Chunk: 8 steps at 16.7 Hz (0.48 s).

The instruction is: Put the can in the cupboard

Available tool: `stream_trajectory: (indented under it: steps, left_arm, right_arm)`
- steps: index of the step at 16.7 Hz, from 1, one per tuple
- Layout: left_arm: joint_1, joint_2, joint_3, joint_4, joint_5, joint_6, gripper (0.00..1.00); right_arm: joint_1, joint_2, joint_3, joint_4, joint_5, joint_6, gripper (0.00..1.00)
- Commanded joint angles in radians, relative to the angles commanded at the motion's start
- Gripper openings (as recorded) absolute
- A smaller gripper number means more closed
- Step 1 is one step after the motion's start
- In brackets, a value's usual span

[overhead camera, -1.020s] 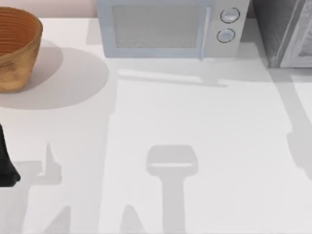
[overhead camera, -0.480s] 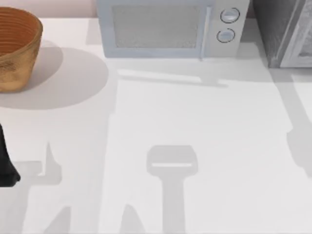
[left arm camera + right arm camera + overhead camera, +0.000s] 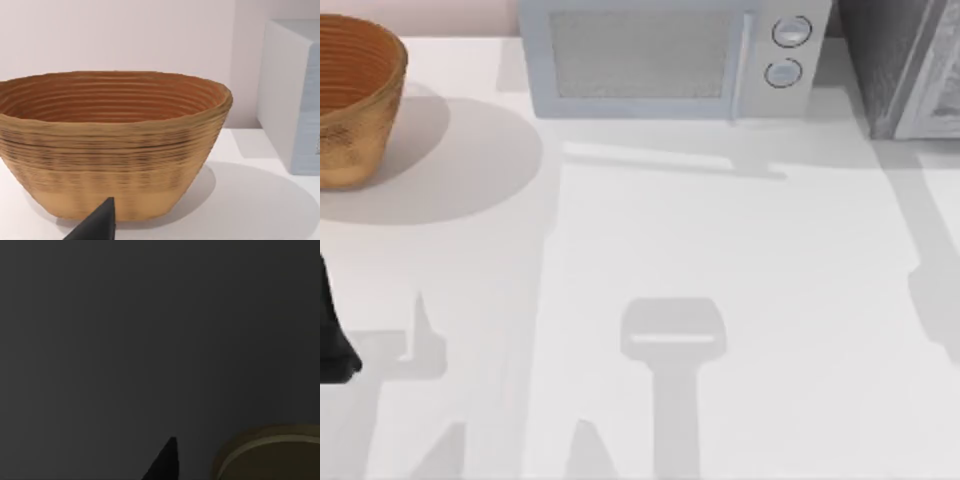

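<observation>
**Left arm parked at the left edge, right wrist view dark**

In the top view we see the left arm (image 3: pixel 332 330) as a black shape at the left edge of the white surface (image 3: pixel 740 240), well apart from everything at the back. We cannot tell how the left gripper (image 3: pixel 97 226) stands. In the left wrist view a black tip of it pokes up in front of the woven basket (image 3: pixel 115 150), with nothing in its hold that we can see.

The basket (image 3: pixel 350 100) is at the back left of the surface, upright, with its ribbed brown inside showing. The light grey microwave (image 3: pixel 650 55) is at the back centre, door shut, with two round knobs (image 3: pixel 792 32) one above the other on its right side. The cupboard (image 3: pixel 895 60) is at the back right corner, just beside the microwave. Its dark speckled side faces the microwave and its pale framed door panel (image 3: pixel 942 90) is at the frame edge.

Grey shadows (image 3: pixel 672 335) lie across the middle and right of the surface.

The right wrist view is dark. We cannot tell the right gripper's state, nor where the can sits.
</observation>
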Motion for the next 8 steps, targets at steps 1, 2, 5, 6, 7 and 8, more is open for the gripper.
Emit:
stream_trajectory:
  steps: [1,2,5,6,7,8]
  left_arm:
    - [0.000,0.000,0.000,0.000,0.000,0.000,1.00]
    - [0.000,0.000,0.000,0.000,0.000,0.000,1.00]
    - [0.000,0.000,0.000,0.000,0.000,0.000,1.00]
    - [0.000,0.000,0.000,0.000,0.000,0.000,1.00]
    - [0.000,0.000,0.000,0.000,0.000,0.000,1.00]
    - [0.000,0.000,0.000,0.000,0.000,0.000,1.00]
  right_arm:
    - [0.000,0.000,0.000,0.000,0.000,0.000,0.90]
    - [0.000,0.000,0.000,0.000,0.000,0.000,0.98]
    - [0.000,0.000,0.000,0.000,0.000,0.000,1.00]
    - [0.000,0.000,0.000,0.000,0.000,0.000,1.00]
    - [0.000,0.000,0.000,0.000,0.000,0.000,1.00]
    - [0.000,0.000,0.000,0.000,0.000,0.000,1.00]
